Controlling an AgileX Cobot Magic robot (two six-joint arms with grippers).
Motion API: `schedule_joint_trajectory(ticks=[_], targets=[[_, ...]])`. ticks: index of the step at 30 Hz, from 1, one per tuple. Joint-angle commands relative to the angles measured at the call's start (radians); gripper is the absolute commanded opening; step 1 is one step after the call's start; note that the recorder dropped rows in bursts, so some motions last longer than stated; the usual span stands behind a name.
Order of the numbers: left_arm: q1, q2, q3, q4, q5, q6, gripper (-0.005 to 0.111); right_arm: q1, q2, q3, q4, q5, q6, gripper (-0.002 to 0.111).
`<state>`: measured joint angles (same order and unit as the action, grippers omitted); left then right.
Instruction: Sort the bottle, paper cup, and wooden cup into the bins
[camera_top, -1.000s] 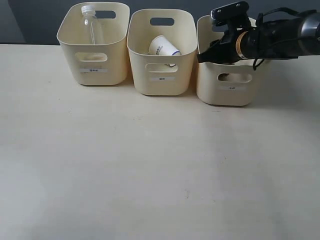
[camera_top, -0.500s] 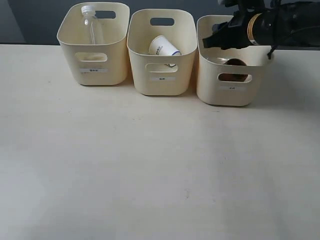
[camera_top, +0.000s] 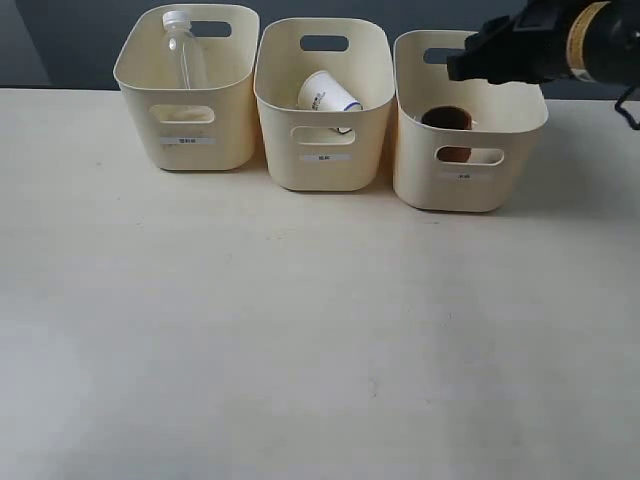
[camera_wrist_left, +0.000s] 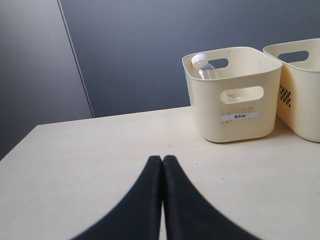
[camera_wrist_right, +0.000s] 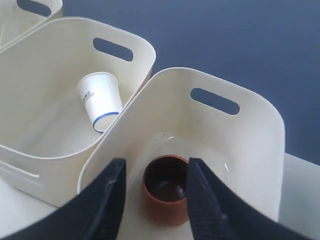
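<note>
Directly below the right gripper (camera_wrist_right: 155, 162), the wooden cup (camera_wrist_right: 166, 192) stands upright on the floor of the rightmost bin (camera_top: 500, 118), framed by the spread fingers and touched by neither. That gripper hangs open over the bin. The paper cup (camera_top: 327, 93) lies tilted in the middle bin (camera_top: 322, 175), and the bottle (camera_top: 185, 50) stands in the leftmost bin (camera_top: 225, 120). The left gripper (camera_wrist_left: 162, 159) is closed and empty over the worktop (camera_top: 300, 320).
</note>
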<state>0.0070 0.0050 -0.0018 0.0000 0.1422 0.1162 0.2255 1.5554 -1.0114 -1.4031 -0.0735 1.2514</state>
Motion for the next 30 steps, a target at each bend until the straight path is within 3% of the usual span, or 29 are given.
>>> schedule_joint_trajectory(ticks=[1,18,30], targets=[[0.000,-0.005,0.002,0.000,-0.007,-0.001,0.000,-0.005,-0.163,0.091,0.002,0.014,0.027,0.039],[0.000,-0.005,0.002,0.000,-0.007,-0.001,0.000,-0.005,-0.872,0.499,0.002,0.012,0.121,0.039],[0.000,-0.005,0.002,0.000,-0.007,-0.001,0.000,-0.005,-1.085,0.597,0.002,0.012,0.150,0.039]])
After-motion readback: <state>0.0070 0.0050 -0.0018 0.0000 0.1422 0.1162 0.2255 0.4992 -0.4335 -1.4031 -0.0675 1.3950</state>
